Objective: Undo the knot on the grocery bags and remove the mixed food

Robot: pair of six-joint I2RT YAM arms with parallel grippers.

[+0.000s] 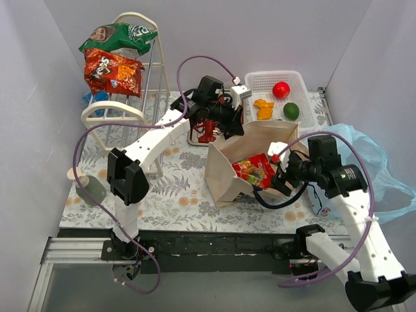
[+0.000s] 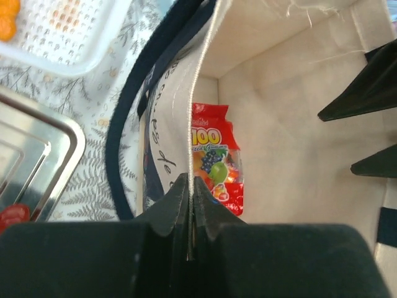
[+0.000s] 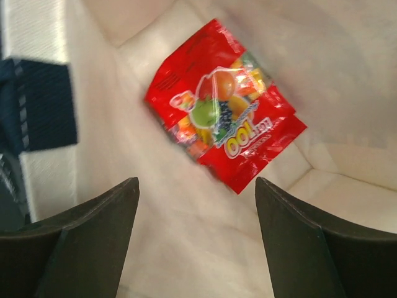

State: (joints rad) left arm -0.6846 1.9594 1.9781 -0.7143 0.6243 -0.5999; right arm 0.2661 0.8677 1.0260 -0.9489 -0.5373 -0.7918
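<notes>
my left gripper (image 2: pixel 191 186) clamped on beige tote (image 1: pixel 221 172) rim, mid-table toward right edge | my right gripper (image 3: pixel 195 181) spread wide over red fruit-candy packet (image 3: pixel 223 105) inside | apple (image 1: pixel 281 90), green fruit (image 1: pixel 291 110) out, in far-right basket (image 1: pixel 305 81) | packet left

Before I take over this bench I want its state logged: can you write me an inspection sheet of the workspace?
Surface: floral cloth, lying flat.
Job's things: beige tote open, red snack packet inside; light-blue bag slumped at the right edge; apple and green fruit in the white basket; Doritos bag and green snack bag on the wire rack.
Clutter: metal tray, grey cup.
Grippers: left gripper shut on the tote's rim; right gripper open over the packet.
Cables: purple cables loop from both arms.
Surroundings: plain grey walls.
</notes>
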